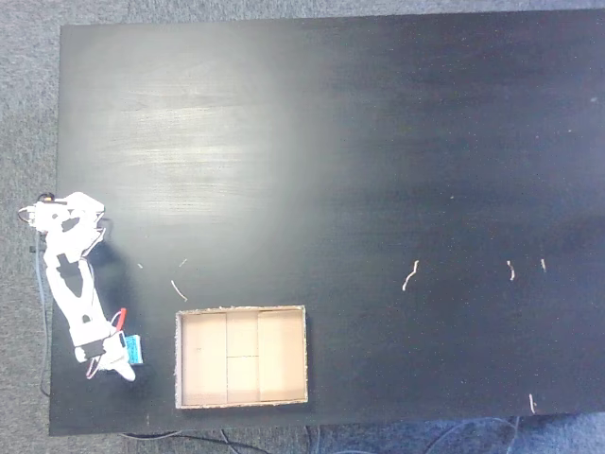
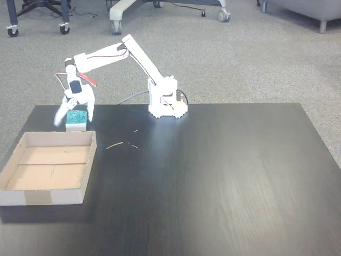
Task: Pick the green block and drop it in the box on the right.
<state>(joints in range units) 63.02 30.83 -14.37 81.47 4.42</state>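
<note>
Teal small flat block [image 2: 76, 118] sits between my white tool's [image 2: 74, 113] spread fingers; tan cardboard box [image 2: 32, 198] lies just beside.

One small teal rectangular block [image 2: 76, 118] with a speckled top. One shallow tan cardboard box [image 2: 32, 196] with low rough walls. One white jointed robot arm [image 2: 133, 56], carrying one two-fingered end effector [image 2: 74, 116]. One black rectangular bench [image 1: 378, 142]. On the bench in the overhead fixed view lie about seven thin pale scraps [image 1: 409, 275]: three near the arm and box, three in a row toward the right, and one at the lower right edge.
</note>
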